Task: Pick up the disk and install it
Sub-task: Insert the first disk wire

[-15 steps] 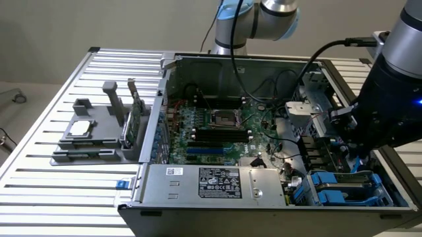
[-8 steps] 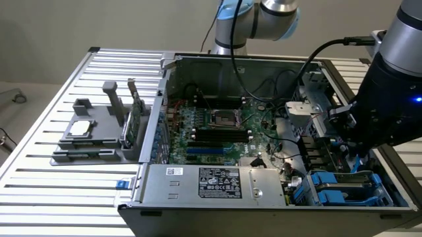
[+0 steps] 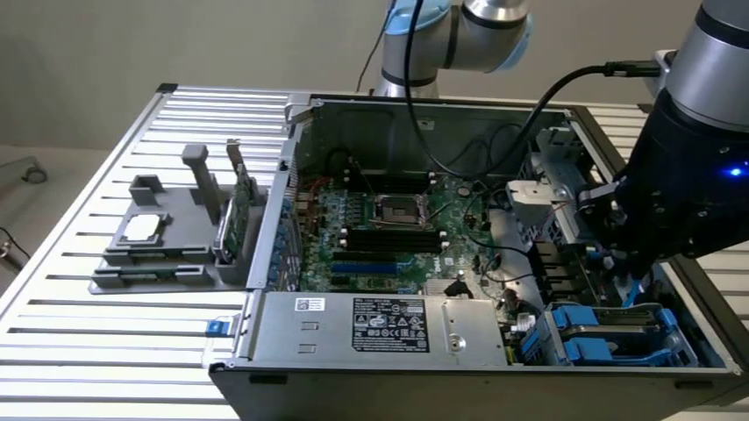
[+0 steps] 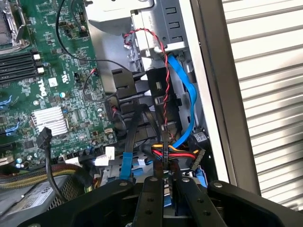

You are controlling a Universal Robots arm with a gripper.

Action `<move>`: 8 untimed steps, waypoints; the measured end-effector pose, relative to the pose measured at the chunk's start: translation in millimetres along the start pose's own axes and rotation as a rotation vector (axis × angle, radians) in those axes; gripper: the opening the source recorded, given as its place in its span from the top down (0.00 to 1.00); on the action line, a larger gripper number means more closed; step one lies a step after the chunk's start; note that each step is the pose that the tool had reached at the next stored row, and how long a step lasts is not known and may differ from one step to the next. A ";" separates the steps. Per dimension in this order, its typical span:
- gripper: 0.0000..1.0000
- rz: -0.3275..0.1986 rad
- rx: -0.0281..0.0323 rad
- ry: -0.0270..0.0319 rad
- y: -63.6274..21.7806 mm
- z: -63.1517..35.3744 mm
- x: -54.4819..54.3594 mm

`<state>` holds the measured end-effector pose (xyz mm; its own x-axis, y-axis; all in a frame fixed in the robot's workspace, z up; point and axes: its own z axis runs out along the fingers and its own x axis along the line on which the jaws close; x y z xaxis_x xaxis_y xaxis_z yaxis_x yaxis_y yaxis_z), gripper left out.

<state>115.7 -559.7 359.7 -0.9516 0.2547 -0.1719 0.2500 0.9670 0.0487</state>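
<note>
The work stood at the install step. On the tabletop (image 3: 105, 351), at the exterior view's left, the holder (image 3: 153, 263) carried the chip (image 3: 140, 228) and the card (image 3: 242, 219) but no disk, so the pick-up read as done. At the exterior view's right the arm reached down into the open case (image 3: 468, 390). The pincer (image 4: 165, 181) hung just beyond the bay (image 3: 562, 338) in the case's near right corner.

No disk could be made out below the pincer. The bay showed a dark inside and a narrow metal bar between blue plastic tabs. Nothing showed whether the disk was close to seated.

In the wrist view the fingers (image 4: 151, 203) stood nearly together, with a thin slit between them. Whether they nipped the disk or some other thing could not be told, since the tips ended among dark parts.

Any further move here called for a straight vertical line and little force. A bundle of cables (image 4: 170, 153) crossed just far of the fingertips, and a blue lead (image 4: 187, 94) ran down beside it. The case wall stood just right of the bay. The motherboard (image 3: 387, 237) lay to the left, near enough that a sideways drift would have been unwelcome. A tilt of the disk would likely have jammed it against the bay walls.
</note>
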 end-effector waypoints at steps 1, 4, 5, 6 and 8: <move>0.83 0.002 0.0004 -0.0001 -0.2 -0.9 0.6; 0.83 0.009 0.0016 -0.0005 -0.5 -2.8 2.0; 0.83 0.011 0.0022 -0.0006 -0.6 -3.4 2.4; 0.83 0.014 0.0029 -0.0009 -0.7 -4.0 2.6; 0.83 0.020 0.0050 -0.0015 -0.8 -4.9 3.1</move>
<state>111.7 -559.7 363.9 -0.9462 0.2738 -0.1725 0.2697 0.9618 0.0472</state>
